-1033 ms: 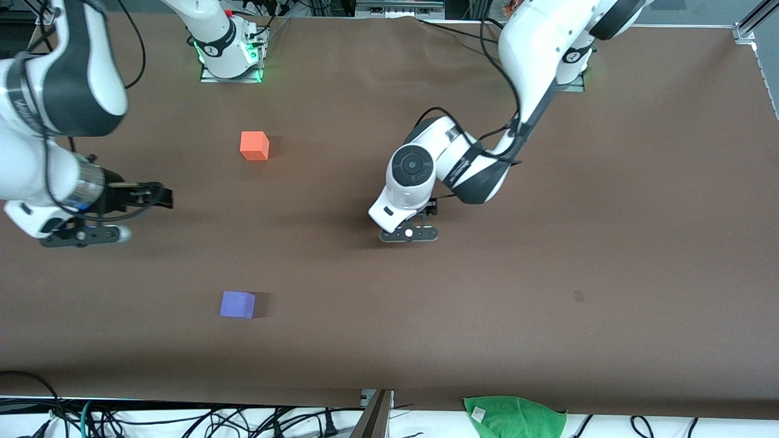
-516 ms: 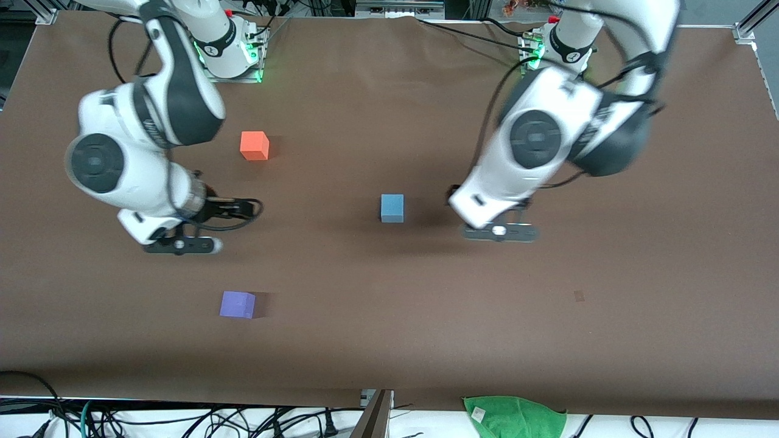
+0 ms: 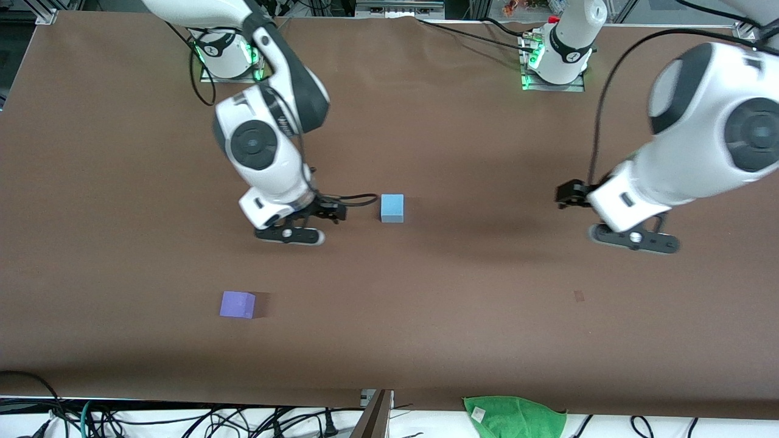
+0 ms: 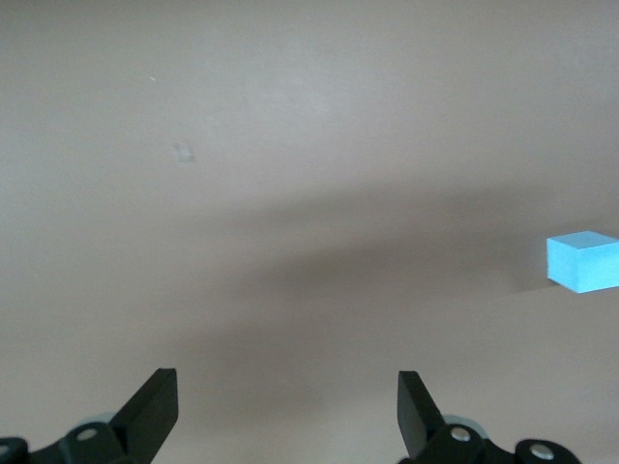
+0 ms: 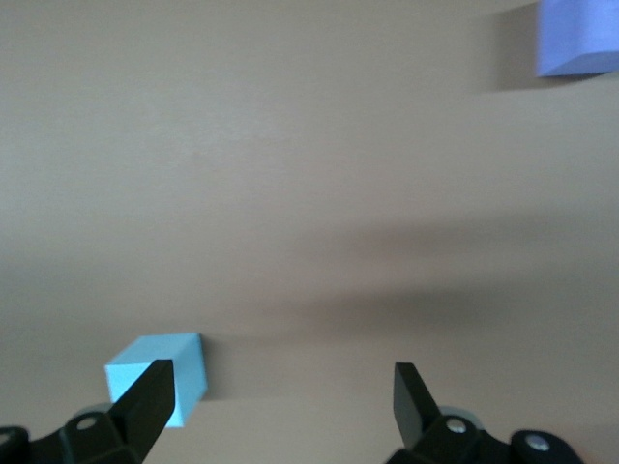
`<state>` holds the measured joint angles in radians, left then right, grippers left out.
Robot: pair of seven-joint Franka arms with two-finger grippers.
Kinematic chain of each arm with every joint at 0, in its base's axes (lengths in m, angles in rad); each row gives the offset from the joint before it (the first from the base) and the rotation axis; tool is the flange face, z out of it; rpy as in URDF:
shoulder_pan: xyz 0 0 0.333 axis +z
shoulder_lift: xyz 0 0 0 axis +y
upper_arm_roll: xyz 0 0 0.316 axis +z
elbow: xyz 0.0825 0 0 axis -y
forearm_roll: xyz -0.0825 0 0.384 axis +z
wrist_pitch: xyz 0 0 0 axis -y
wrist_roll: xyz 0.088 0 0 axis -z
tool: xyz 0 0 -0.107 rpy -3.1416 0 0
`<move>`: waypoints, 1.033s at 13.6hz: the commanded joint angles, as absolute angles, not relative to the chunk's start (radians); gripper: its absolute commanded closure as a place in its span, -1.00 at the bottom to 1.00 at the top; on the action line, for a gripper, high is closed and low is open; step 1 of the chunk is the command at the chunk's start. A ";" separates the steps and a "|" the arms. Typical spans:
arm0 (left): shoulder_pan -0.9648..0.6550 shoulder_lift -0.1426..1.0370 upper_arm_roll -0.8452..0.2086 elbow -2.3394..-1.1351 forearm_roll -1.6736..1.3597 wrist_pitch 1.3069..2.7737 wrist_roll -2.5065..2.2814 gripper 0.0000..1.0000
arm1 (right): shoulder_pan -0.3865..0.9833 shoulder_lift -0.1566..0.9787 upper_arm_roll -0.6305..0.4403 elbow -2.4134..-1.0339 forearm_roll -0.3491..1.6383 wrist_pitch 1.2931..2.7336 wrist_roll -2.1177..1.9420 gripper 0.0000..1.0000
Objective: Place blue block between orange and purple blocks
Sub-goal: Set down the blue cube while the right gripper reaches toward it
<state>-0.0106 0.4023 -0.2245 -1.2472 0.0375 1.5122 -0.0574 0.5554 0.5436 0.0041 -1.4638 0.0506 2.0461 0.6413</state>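
Resting flat on the brown worktop (image 3: 462, 316), the blue block (image 3: 392, 207) sits near the middle of the surface, untouched by either arm. The right hand (image 3: 331, 210) is over the worktop just beside the blue block, on the side toward the right arm's end of the table. Its fingers (image 5: 145, 394) stand spread apart with nothing between them; in the right wrist view the blue block (image 5: 160, 376) lies partly covered by one fingertip, outside the gap. The same view shows the purple block (image 5: 578, 37) well apart from the hand. In the front view the purple block (image 3: 237, 304) rests upright on the worktop, nearer to the front camera than the blue block and toward the right arm's end of the table. The orange block is hidden in every view. The left hand (image 3: 563, 196) is over bare worktop toward the left arm's end of the table, well apart from the blue block. Its fingers (image 4: 155, 411) are also spread wide and hold nothing; the left wrist view catches the blue block (image 4: 583, 261) at its edge. A green cloth (image 3: 516, 417) lies at the worktop edge nearest the front camera.
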 commanded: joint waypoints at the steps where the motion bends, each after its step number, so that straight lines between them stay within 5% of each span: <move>1: 0.026 0.315 -0.213 -1.298 0.031 1.535 0.015 -1.00 | 0.601 0.615 -0.003 -1.390 0.074 2.059 0.692 -1.00; 5: -0.121 0.115 0.012 -1.541 0.005 1.709 0.061 -1.00 | 0.676 0.698 -0.005 -1.374 0.072 2.209 0.784 -1.00; 8: -0.117 -0.030 0.018 -1.724 0.003 1.792 0.060 -1.00 | 0.718 0.745 -0.005 -1.374 0.069 2.266 0.821 -1.00; 14: -0.054 -0.037 -0.040 -1.723 0.014 1.750 0.048 -1.00 | 0.759 0.791 -0.008 -1.374 0.061 2.270 0.836 -1.00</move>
